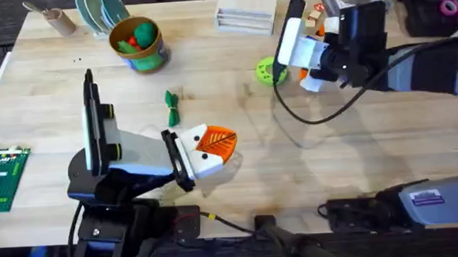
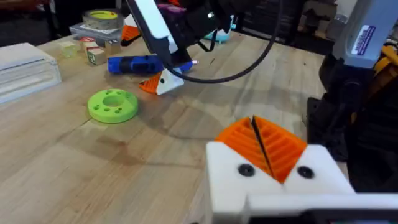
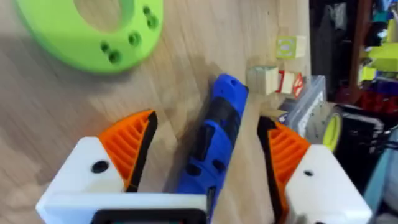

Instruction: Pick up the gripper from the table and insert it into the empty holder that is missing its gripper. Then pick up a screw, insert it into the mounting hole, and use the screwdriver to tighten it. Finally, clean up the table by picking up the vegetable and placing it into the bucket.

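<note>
Presently: right gripper (image 3: 205,155) spread astride blue screwdriver (image 3: 214,146) lying on table (image 1: 354,154) beside lime-green disc (image 3: 93,28); left gripper (image 2: 261,146) pressed together; risk: round barrel rolling out of an off-centre pinch

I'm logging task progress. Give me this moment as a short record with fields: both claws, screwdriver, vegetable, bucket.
left claw: shut, orange pads together, over the near side of the table
right claw: open, one finger on each side of the screwdriver
screwdriver: lying on the table, near the lime-green disc
vegetable: on the table, not yet in the bucket
bucket: upright at the far left, green and red items inside
</note>
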Tool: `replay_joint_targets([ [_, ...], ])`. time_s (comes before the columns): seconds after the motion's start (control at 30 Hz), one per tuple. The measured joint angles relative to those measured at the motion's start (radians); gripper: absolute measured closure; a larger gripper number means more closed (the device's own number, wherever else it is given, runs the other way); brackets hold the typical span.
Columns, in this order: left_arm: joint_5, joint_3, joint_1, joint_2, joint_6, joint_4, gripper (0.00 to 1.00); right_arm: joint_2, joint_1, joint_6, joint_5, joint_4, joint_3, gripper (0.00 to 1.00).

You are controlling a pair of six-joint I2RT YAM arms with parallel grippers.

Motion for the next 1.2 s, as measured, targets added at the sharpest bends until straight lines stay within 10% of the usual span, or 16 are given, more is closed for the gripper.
replay_joint_targets([
  [0.17,0.0,0.0,0.0,0.0,0.0,0.0,0.976,-0.026,0.022,0.142,0.004,-0.019,0.0,0.009],
  [0.4,0.0,0.0,0.0,0.0,-0.002,0.0,0.184,-0.183,0.021,0.36,0.007,-0.018,0.0,0.01],
  [0.5,0.0,0.0,0.0,0.0,-0.003,0.0,0.06,-0.248,0.021,0.449,0.006,-0.017,0.0,0.01],
  [0.7,0.0,0.0,0.0,0.0,-0.006,0.0,0.921,-0.346,0.032,0.629,-0.004,-0.018,0.0,0.01],
  [0.77,0.0,0.0,0.0,0.0,-0.003,0.0,0.992,-0.373,0.039,0.682,-0.042,-0.019,0.0,0.01],
  [1.0,-0.001,0.0,0.0,0.0,-0.003,0.0,0.035,-0.417,0.046,0.819,-0.339,-0.018,0.0,0.01],
  [1.2,-0.001,0.0,0.0,0.0,-0.003,-0.001,0.008,-0.417,0.048,0.913,-0.46,-0.02,0.0,0.01],
])
